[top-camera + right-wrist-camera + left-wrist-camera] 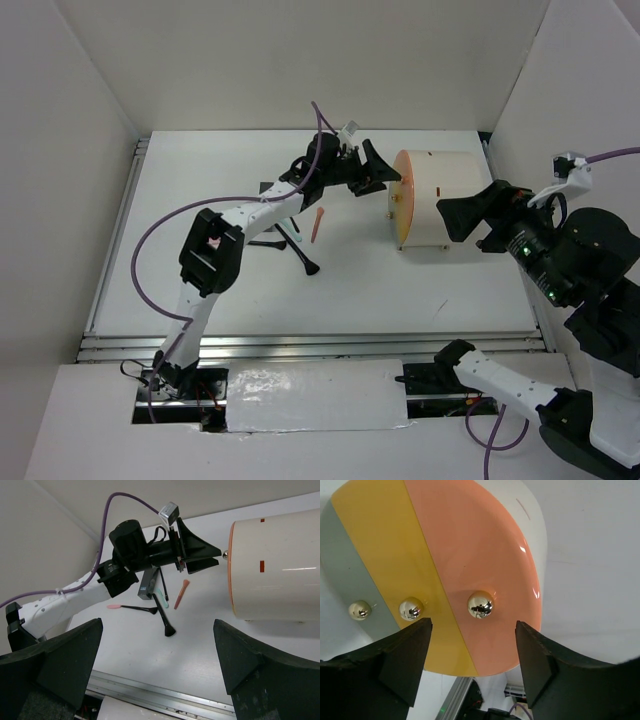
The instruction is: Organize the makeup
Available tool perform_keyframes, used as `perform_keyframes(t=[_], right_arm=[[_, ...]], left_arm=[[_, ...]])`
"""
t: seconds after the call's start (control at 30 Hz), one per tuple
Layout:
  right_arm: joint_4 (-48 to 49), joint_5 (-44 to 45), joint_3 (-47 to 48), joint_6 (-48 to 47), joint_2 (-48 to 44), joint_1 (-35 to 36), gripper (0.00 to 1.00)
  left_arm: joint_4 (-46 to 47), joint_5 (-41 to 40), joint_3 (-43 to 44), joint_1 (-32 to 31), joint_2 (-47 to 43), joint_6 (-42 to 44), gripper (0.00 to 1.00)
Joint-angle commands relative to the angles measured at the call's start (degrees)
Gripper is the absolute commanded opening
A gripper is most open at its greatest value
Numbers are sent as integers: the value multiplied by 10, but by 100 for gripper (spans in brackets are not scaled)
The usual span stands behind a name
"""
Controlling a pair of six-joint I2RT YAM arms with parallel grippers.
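The makeup lies on the white table left of the drum box: a dark grey tube (147, 584), a black brush (164, 615), a pink-tipped black applicator (131, 608) and an orange-pink stick (181, 594), which also shows in the top view (318, 224). My left gripper (392, 180) is open at the drum box's orange face (485, 565), its fingers either side of the rightmost shiny knob (480, 604). My right gripper (447, 217) is open and empty beside the drum box's right side (440, 200).
The cream drum-shaped box (277, 575) lies on its side at the table's back right. Two more knobs (411, 608) sit on its yellow and grey bands. White walls enclose the table; a metal rail (300, 345) runs along the front edge.
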Motion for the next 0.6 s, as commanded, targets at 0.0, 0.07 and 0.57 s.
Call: perform_keyframes(t=[0.0,0.07,0.57], right_arm=[[23,-4,1,-14,3,3,100],[24,-5,2,-17,8,2,100],[35,-16,1,-26,26,3,100]], left_arm=[[61,12,29,-2,7,-31,79],[69,14,31,-2,16,-38,78],[84,24,86,-4,73,-76,62]])
